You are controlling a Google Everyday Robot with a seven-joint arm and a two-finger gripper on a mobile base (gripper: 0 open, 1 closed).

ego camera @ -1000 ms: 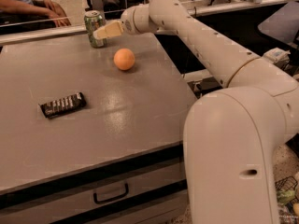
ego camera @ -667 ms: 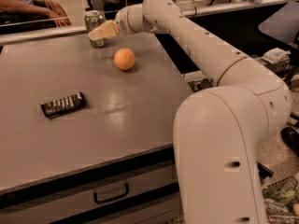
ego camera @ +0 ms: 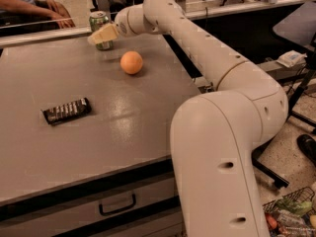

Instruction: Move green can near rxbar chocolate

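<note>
The green can (ego camera: 98, 20) stands upright at the far edge of the grey table (ego camera: 113, 132), near the back left. My gripper (ego camera: 101, 35) is at the can, reaching in from the right, and covers the can's lower front. The rxbar chocolate (ego camera: 66, 111), a dark flat bar with pale lettering, lies on the left part of the table, well in front of the can and apart from it.
An orange ball (ego camera: 131, 62) sits on the table just right of and in front of the can. A person's arm and hand (ego camera: 52, 13) rest behind the table's far edge. A drawer handle (ego camera: 117, 205) is below the front edge. A basket (ego camera: 291, 212) stands on the floor at the right.
My arm has swung a little to the left, and the gripper still overlaps the can. The can, ball and bar have not moved.
</note>
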